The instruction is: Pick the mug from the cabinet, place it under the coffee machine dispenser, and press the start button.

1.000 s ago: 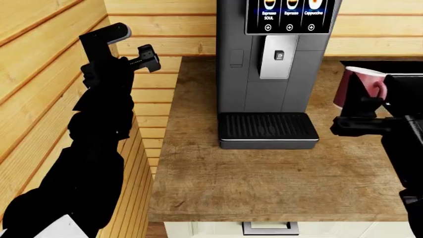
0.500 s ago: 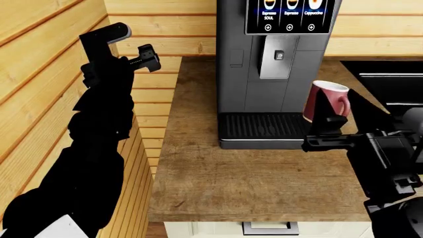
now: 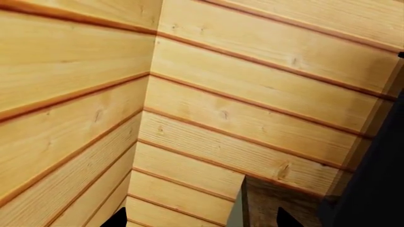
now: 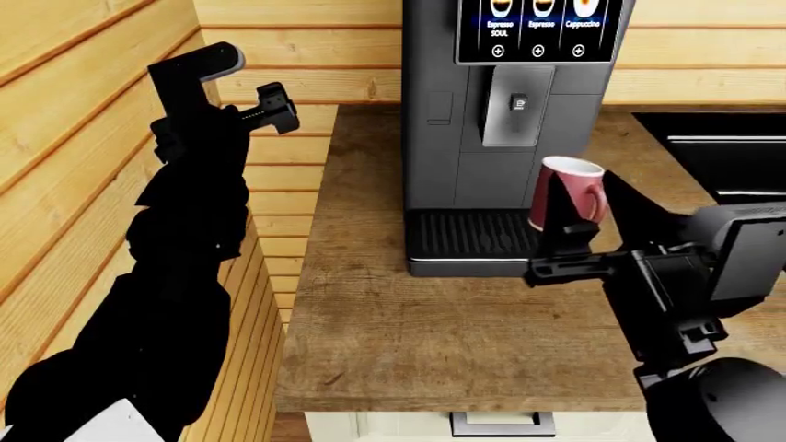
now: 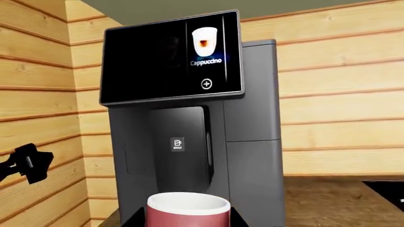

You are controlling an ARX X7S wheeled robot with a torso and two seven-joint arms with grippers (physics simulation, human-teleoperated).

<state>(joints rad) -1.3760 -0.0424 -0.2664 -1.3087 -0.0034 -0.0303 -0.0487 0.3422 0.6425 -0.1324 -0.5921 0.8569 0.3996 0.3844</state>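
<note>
Above the right end of the black ribbed drip tray, the red-pink mug hangs upright in the right pincer, whose fingers are clamped on its lower body. The mug's loop handle faces right in the head view, and its white inside shows at the rim. It sits to the right of the coffee machine dispenser, lower than the spout's cup icon, and not yet beneath it. In the right wrist view the mug appears at the lower edge with the dispenser behind it and the screen above, showing a cappuccino picture and a plus button.

The coffee machine stands at the back of the wooden worktop, against the plank wall. The left pincer is raised high beside the left wall, well apart from the machine; its fingers stand apart. Its wrist camera sees mostly the wall corner.
</note>
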